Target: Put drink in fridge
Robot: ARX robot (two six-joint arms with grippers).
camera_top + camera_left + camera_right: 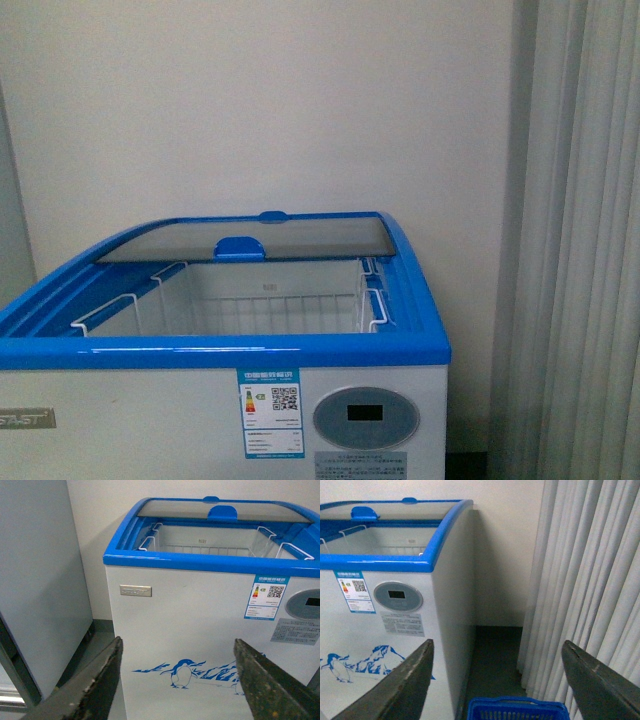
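1. Standing against a pale wall: the fridge (200,420), a white chest cooler with blue rim, its curved glass lid (250,240) slid back, the front half of the top uncovered.
2. Inside, white wire baskets (260,305), holding nothing visible.
3. On the front panel, an energy label (270,412) beside an oval grey display (365,417); lower down, in the left wrist view, a blue penguin-and-mountain picture (187,672).
4. Left pincer (177,685) spread wide, gripping nothing, facing the fridge front.
5. Right pincer (497,680) likewise spread wide and bare, pointing past the fridge's right corner toward the floor.
6. Below the right pincer, the rim of a blue plastic basket (515,709) on the floor, next to pleated grey curtains (590,580).
7. To the fridge's left, a plain grey cabinet (37,580).
8. The drink: in none of the three views.
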